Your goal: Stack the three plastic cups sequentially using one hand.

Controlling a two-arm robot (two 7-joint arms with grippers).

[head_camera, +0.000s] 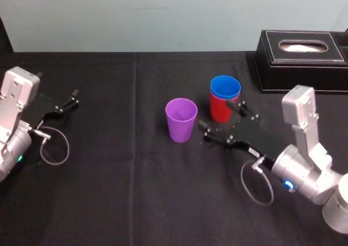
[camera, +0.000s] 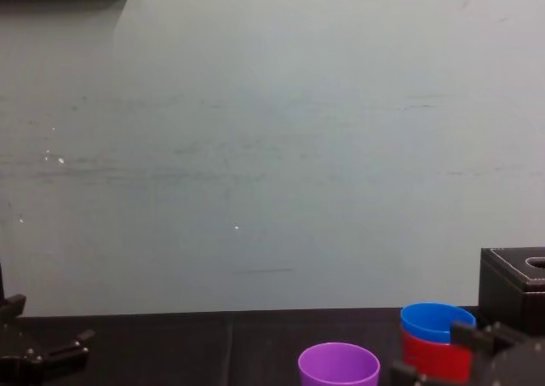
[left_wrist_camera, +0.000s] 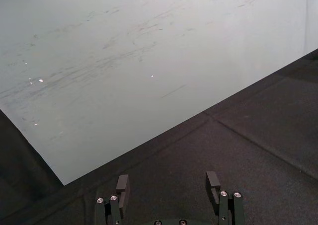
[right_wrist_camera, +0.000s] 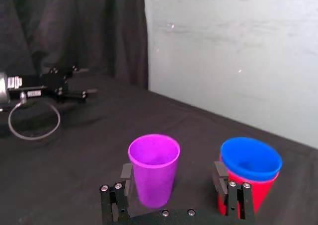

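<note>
Purple cup (head_camera: 181, 118) stands upright and alone near the middle of the black counter (head_camera: 109, 175). It is the last one left to stack. The blue cup (head_camera: 225, 87) already sits nested in the red cup (head_camera: 219, 111), just beside the purple one on the robot's right and a little farther back, near the black box (head_camera: 302, 61).

The purple cup looks like a thin, smooth plastic tumbler. It is probably very light, a bit springy in the wall and slippery, so it should tip or skid at a sideways knock and could flex or pop out under a hard squeeze. The best hold is likely across the upper wall just under the rolled rim, where the cup is widest and stiffest. A gentle grip there would also leave the tapered base free to drop into the blue cup.

The right claw (head_camera: 220, 122) is low over the counter, reaching toward the gap between the purple cup and the stacked pair. Its jaws are spread wide, wider than one cup, and it holds nothing. One finger lies close to the red cup's upper wall, but I cannot tell whether they touch. The left claw (head_camera: 70, 99) is parked far off at the robot's left, also spread and empty.
</note>
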